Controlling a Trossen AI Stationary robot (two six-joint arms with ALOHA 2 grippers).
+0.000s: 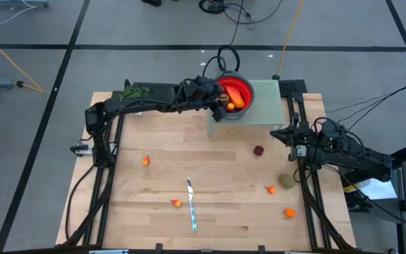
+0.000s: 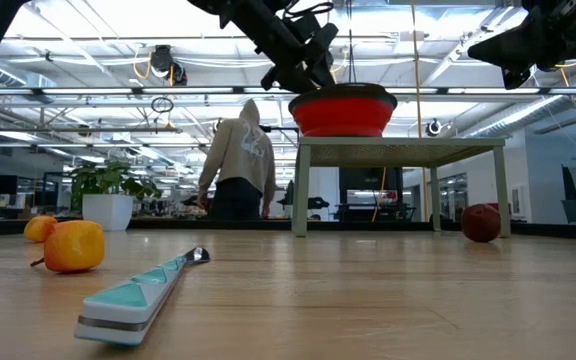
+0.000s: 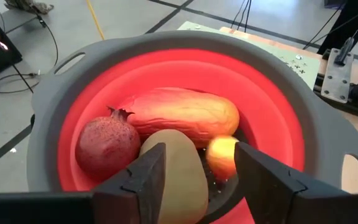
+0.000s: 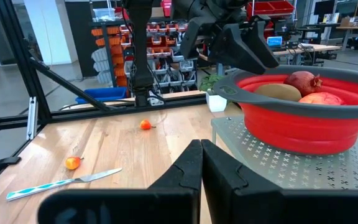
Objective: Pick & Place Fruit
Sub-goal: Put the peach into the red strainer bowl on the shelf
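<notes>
Low view put a small orange toy fruit (image 2: 73, 246) and the slim silver knife with a teal handle (image 2: 143, 294) nearest me on the wooden table (image 1: 217, 212). Farther on I saw a dark red ball (image 1: 259, 150) and the right gripper (image 1: 285, 133), fingers pressed together and empty. Farthest, the left gripper (image 3: 197, 177) hung over the red collapsible bowl with a grey rim (image 3: 278, 93), fingers parted around an olive-brown kiwi-like oval (image 3: 182, 174) lying among other fruit.

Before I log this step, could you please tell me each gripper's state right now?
Left gripper: open above the olive-brown kiwi-like oval in the red bowl, holding nothing.
Right gripper: shut, empty.
</notes>
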